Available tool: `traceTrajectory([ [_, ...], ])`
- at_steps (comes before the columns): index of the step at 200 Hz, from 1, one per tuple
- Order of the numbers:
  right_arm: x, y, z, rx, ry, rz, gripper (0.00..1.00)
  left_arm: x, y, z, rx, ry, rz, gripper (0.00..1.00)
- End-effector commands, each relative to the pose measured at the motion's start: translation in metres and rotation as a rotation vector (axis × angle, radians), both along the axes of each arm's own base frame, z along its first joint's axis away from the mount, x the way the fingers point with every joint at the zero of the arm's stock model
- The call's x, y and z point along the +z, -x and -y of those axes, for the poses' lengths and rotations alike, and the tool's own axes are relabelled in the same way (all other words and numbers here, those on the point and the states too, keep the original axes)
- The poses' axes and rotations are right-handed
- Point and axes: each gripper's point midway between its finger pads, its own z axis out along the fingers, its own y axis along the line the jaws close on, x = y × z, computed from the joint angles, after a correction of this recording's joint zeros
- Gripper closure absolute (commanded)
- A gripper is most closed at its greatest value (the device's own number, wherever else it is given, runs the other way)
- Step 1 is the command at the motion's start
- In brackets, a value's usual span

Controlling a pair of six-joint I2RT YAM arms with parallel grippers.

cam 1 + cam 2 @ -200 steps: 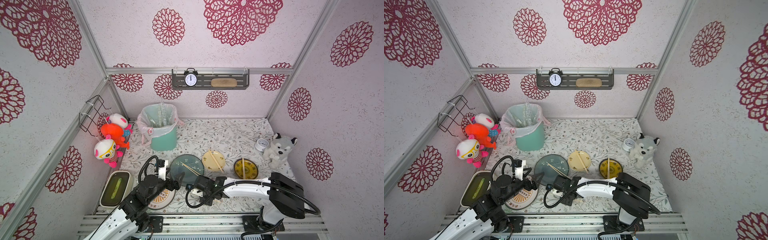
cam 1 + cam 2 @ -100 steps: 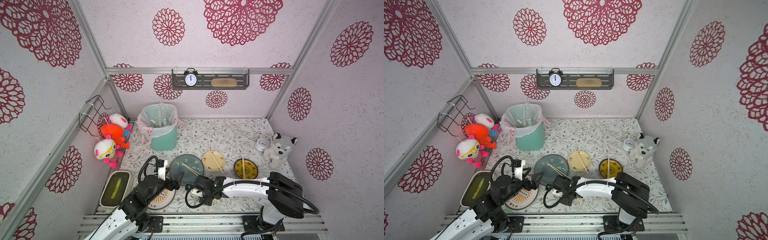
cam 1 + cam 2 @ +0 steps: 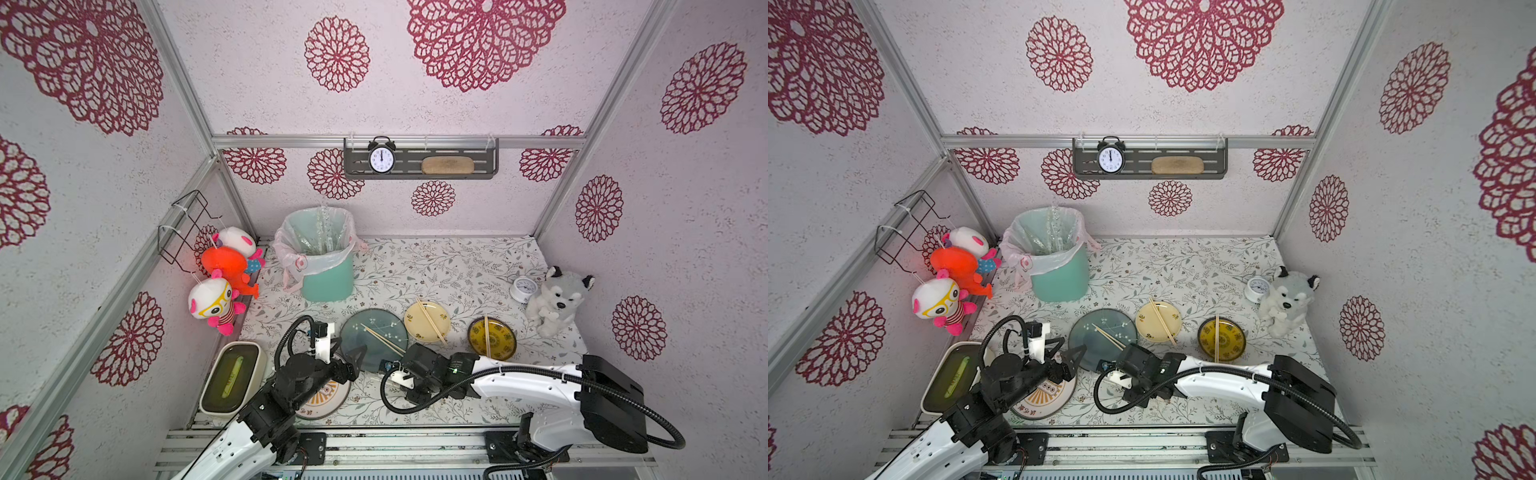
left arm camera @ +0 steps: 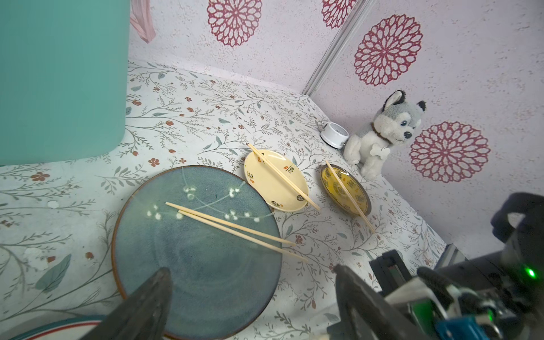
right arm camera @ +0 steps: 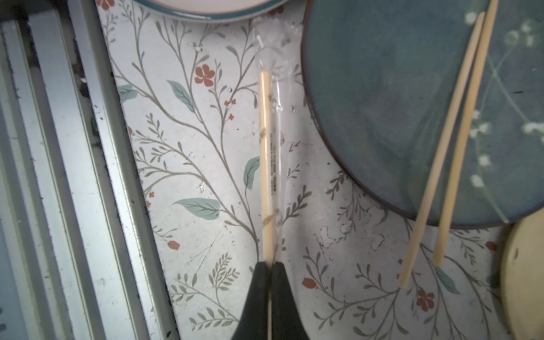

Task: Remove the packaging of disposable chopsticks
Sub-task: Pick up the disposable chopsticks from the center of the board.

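Black-fingered, the left hand stands spread above the near rim of the blue plate, holding nothing. To its right the sleeve stretches over the desk beside that plate, with one chopstick showing inside. The right hand is pressed together, its tips at the sleeve's end, with no room for the stick between them. The film looks light, limp and slippery, the stick stiff and very light. The best hold is probably the empty, crumpled tail beyond the stick's tip, where a pinch takes film alone. Further right, bare pairs lie on the plate, cream dish and yellow bowl.
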Motion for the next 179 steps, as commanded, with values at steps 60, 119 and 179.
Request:
traceTrajectory([
  [60,0.097,-0.002,-0.014,0.009,-0.545,0.036,1.00,0.071,0.037,0.043,-0.354,0.192,0.277,0.05],
  [119,0.150,0.004,-0.006,0.071,-0.795,0.109,1.00,0.096,0.059,0.059,-0.544,0.282,0.377,0.06],
  [179,0.174,0.013,-0.006,0.149,-0.859,0.128,1.00,0.106,0.068,0.080,-0.694,0.333,0.410,0.24],
])
